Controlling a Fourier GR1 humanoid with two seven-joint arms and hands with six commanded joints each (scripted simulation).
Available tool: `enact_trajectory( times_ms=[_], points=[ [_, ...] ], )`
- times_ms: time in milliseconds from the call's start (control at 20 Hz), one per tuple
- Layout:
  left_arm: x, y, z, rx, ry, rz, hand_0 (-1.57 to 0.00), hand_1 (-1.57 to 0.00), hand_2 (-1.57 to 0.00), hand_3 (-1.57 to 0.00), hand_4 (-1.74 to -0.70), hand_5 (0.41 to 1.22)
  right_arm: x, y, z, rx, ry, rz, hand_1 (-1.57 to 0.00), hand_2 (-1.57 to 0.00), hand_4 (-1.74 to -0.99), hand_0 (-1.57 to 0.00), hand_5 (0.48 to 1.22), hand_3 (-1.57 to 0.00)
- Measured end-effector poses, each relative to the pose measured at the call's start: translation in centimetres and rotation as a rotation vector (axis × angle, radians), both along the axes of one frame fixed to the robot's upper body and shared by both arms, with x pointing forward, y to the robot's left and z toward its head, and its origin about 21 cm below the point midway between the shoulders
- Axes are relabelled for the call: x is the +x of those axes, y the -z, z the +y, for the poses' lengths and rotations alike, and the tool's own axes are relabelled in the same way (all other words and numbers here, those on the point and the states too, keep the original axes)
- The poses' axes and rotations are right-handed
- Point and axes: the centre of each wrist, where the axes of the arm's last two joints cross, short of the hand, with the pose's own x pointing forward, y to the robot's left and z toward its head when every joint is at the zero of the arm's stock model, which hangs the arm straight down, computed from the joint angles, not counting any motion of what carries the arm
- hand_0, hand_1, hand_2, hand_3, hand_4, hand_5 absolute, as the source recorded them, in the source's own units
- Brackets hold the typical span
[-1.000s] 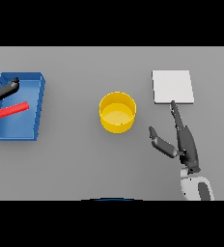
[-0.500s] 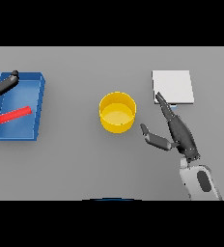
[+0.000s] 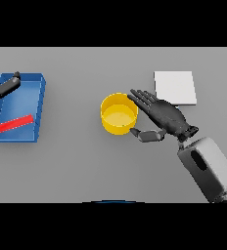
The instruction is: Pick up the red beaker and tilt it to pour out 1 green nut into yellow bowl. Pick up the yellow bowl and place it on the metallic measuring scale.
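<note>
The yellow bowl stands upright at the table's middle. My right hand is open right beside the bowl's right rim, fingers straight along its far right side and thumb by its near right side. I cannot tell if it touches the bowl. The metallic measuring scale, a flat pale square, lies behind and to the right of the hand. The red beaker lies on its side in the blue tray at the left. My left hand is open over the tray's far left corner. No green nut shows.
My right hand has moved left and farther away, from in front of the scale to the bowl's right side. My left hand has hardly moved.
</note>
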Motion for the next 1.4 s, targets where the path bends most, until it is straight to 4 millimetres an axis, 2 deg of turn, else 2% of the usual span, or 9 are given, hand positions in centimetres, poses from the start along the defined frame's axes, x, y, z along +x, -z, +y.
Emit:
enact_trajectory(
  times_ms=[150,250,400,500,650,1050,1300,1400],
  points=[
    [0.0,-0.1,0.2,0.001,-0.009,0.005,0.00,0.00,0.00,0.00,-0.80,0.723,1.0,0.5,1.1,-0.082,-0.067,0.029,0.00,0.00,-1.274,0.00,0.656,0.00],
    [0.1,-0.2,0.3,0.007,-0.015,0.009,0.00,0.00,0.00,0.00,-0.80,0.720,2.0,-0.2,1.7,-0.119,-0.110,0.033,0.00,0.00,-1.276,0.00,0.670,0.00],
    [0.2,0.0,0.3,0.006,-0.006,0.005,0.00,0.00,0.00,0.00,-0.80,0.716,3.1,0.0,2.9,-0.199,-0.165,0.058,0.00,0.00,-1.261,0.00,0.685,0.00],
    [0.1,0.1,0.0,0.007,-0.002,0.003,0.00,0.00,0.00,0.00,-0.79,0.720,3.6,0.5,2.9,-0.226,-0.214,0.078,0.00,0.00,-1.250,0.00,0.686,0.00],
    [0.1,0.0,0.1,0.011,-0.009,0.005,0.00,0.00,0.00,0.00,-0.80,0.729,4.1,1.1,4.4,-0.255,-0.254,0.120,0.00,0.00,-1.243,0.00,0.682,0.00],
    [0.1,-0.5,0.4,0.013,0.004,0.002,0.00,0.00,0.00,0.00,-0.80,0.738,5.1,2.0,5.4,-0.378,-0.284,0.187,0.00,0.00,-1.303,0.00,0.674,0.00],
    [0.3,-0.4,0.7,0.022,0.005,0.001,0.00,0.00,0.00,0.00,-0.79,0.729,5.5,2.2,6.2,-0.442,-0.310,0.198,0.00,0.00,-1.308,0.00,0.729,-0.01],
    [0.2,-0.5,0.6,0.013,0.007,-0.007,0.00,0.00,0.00,0.00,-0.79,0.725,5.3,2.5,6.7,-0.454,-0.296,0.211,-0.04,-0.07,-1.339,-0.02,0.784,-0.09]
  ],
)
